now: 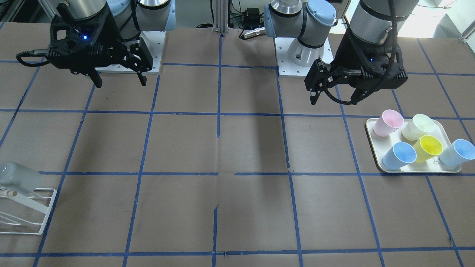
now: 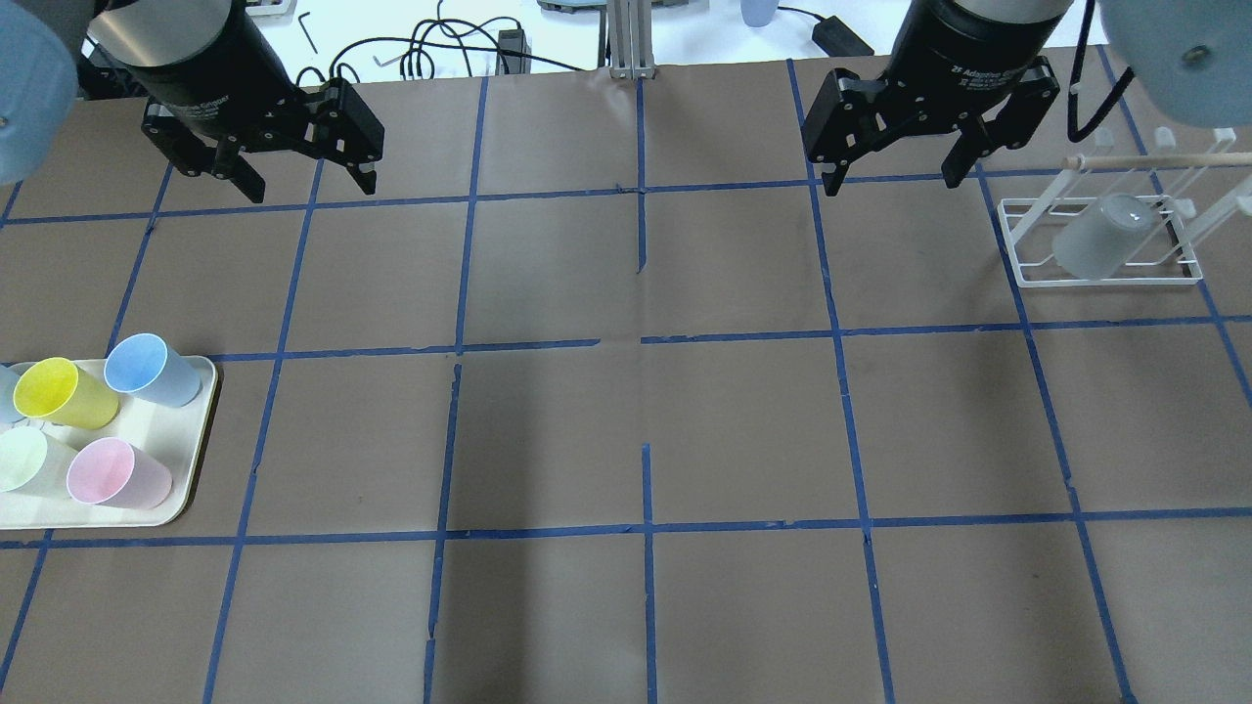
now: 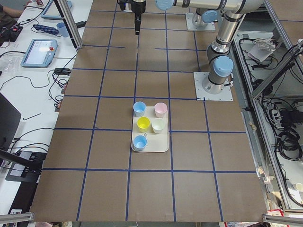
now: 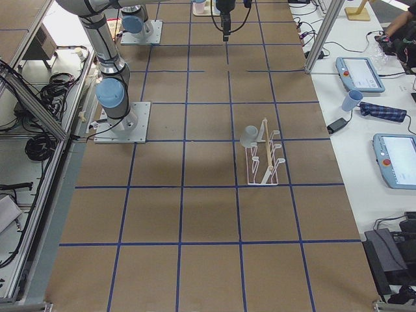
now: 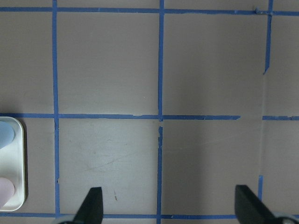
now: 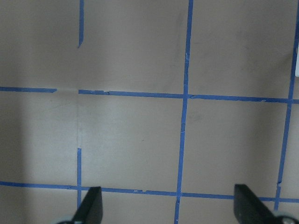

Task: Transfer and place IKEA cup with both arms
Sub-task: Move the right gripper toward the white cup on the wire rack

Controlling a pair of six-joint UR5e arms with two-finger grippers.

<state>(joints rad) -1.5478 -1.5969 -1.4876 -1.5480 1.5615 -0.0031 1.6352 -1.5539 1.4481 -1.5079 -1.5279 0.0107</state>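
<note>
The pale grey IKEA cup point(image 2: 1100, 237) hangs tilted, mouth down, on a white wire rack point(image 2: 1105, 280) at the table's right side; it also shows in the front view point(image 1: 17, 178) and the right exterior view point(image 4: 249, 136). My right gripper point(image 2: 892, 184) is open and empty, hovering left of the rack and apart from the cup. My left gripper point(image 2: 311, 188) is open and empty above the far left of the table. Both wrist views show open fingertips point(image 5: 92, 207) point(image 6: 89, 207) over taped paper.
A cream tray point(image 2: 199, 442) at the left edge holds pastel cups: light blue point(image 2: 152, 370), yellow point(image 2: 64, 391), pink point(image 2: 117, 474) and cream-green point(image 2: 27, 460). The tray's corner shows in the left wrist view point(image 5: 18, 186). Blue tape lines grid the brown table cover.
</note>
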